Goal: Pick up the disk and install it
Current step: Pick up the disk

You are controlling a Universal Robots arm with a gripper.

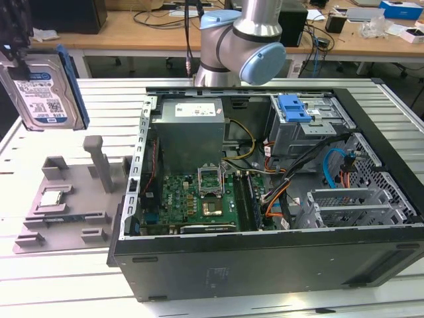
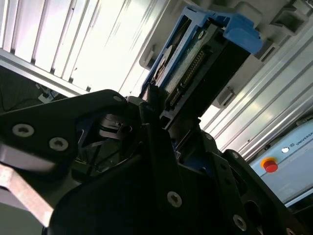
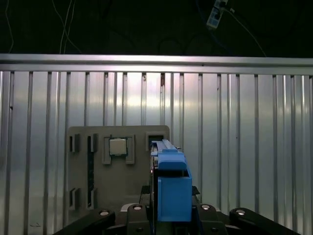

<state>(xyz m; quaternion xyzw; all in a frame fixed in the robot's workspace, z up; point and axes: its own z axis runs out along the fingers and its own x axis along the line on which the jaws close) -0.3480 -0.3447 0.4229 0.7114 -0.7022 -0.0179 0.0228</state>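
You are holding the disk (image 1: 41, 89) in the gripper (image 1: 16, 46), which is clamping it by its upper end, so the jaws are closed on it rather than standing wide. In the exterior view the disk is hanging directly below the gripper at the view's far left. Its long axis is running close to vertical with a slight lean, its labelled face is turning toward the camera, and its blue frame is showing along the edge on the view's right. It is hanging clear of everything: the grey fixture (image 1: 73, 199) is lying below it on the slatted table (image 1: 53, 291), and the disk is touching neither. In the first wrist view you are looking along the disk's length and seeing it edge-on, with the fixture and its small square chip (image 3: 117, 146) lying beneath it. The relation that is counting here is sideways. The open case (image 1: 265, 265) is lying to the exterior view's right of the disk, and the bay with the blue bracket (image 1: 295, 109) is sitting toward the case's far side, well apart from the disk, with the power supply (image 1: 192, 129) between them. As I am judging it, the pick is done and the disk is not yet installed.
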